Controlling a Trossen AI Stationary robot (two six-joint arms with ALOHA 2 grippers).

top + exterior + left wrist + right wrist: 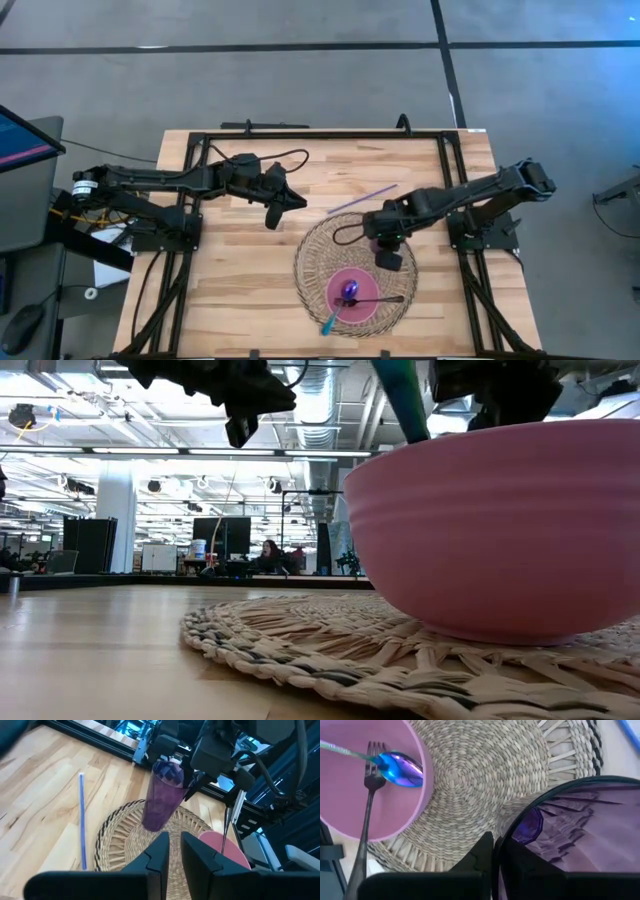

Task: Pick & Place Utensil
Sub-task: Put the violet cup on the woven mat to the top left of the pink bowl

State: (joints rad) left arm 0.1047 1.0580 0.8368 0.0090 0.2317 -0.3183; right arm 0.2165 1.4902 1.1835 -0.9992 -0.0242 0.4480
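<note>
Purple cup [161, 795] in right pincer [380, 238] above woven mat [320, 255].

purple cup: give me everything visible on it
The purple cup is a tall, translucent, faceted tumbler, plastic or glass by its look, narrowing toward the base. It is tilted, its base low over or just on the woven placemat, beside the pink bowl. The right gripper is clamped on its rim, one finger inside. It looks empty. The straw on the table lies apart from it.
</note>
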